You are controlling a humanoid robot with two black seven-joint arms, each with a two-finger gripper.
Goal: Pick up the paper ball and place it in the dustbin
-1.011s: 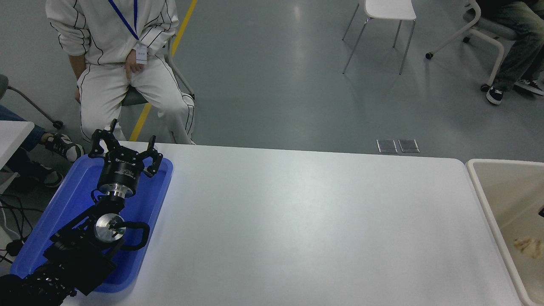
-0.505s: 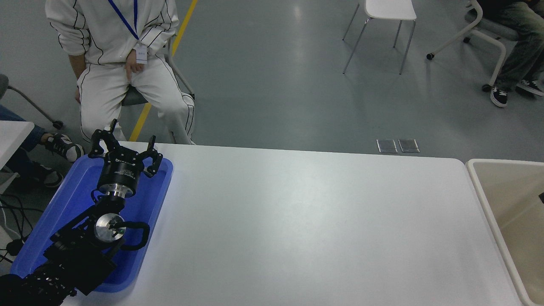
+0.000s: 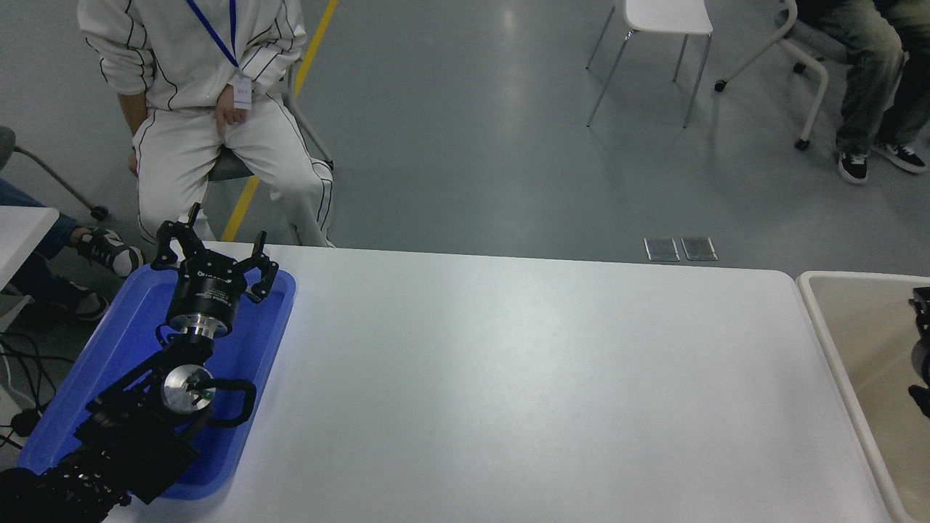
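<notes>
Since the earlier frames, the right gripper [image 3: 921, 349] is edging into view at the right border, over the dustbin [image 3: 835, 341], where only a sliver of it was showing half a second ago; the paper ball, lying on the bin floor a second ago, is no longer showing. Its jaws are being cut off by the picture's edge, so I cannot tell whether they are spread or pressed together. Below and around them, the bin's beige interior is showing no wad; the ball is probably lying lower in the bin, out of frame.

Far to the left of those jaws, the left gripper [image 3: 212, 256] is sitting parked over the blue tray [image 3: 127, 323], jaws spread and holding nothing.

Risk, as a judgement: the right arm, in withdrawing, could be clipping the bin's pale rim and shifting it against the tabletop [image 3: 508, 378].

Count: two grippers, one dustbin, one tray, no paper ball in view, one person [image 3: 211, 109] seated beyond the tray.
</notes>
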